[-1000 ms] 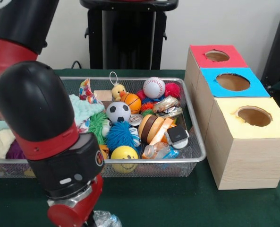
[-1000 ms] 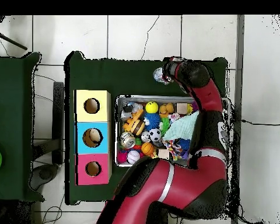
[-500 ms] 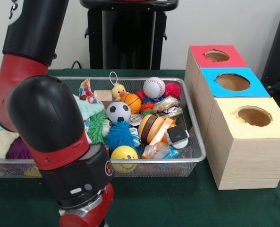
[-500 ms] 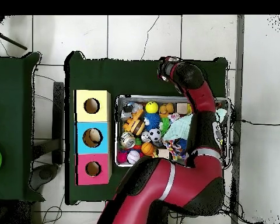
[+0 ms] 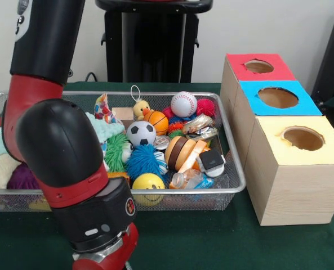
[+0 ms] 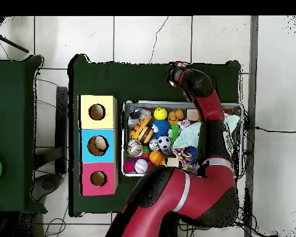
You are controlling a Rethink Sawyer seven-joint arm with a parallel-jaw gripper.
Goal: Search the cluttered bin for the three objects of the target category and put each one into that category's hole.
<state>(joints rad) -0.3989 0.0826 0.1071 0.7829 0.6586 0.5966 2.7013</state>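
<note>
Past the bin's [image 6: 182, 103] 12 o'clock rim overhead, gripper [image 6: 172, 73] hangs over green cloth; fingers too small, can't tell. Front view: arm [image 5: 59, 152] cuts off bin's 9 o'clock side. Boxes [image 5: 279, 129] at 3 o'clock; baseball [image 5: 183, 104], soccer ball [image 5: 141, 134] in the clutter.

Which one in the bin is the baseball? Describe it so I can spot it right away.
In the front view, find the wire bin left of the three boxes. Look along its far edge, toward the end nearest the red-topped box. The baseball sits there, highest in the pile: white with red stitching, unlike the basketball and the black-and-white soccer ball nearer the front.
</note>
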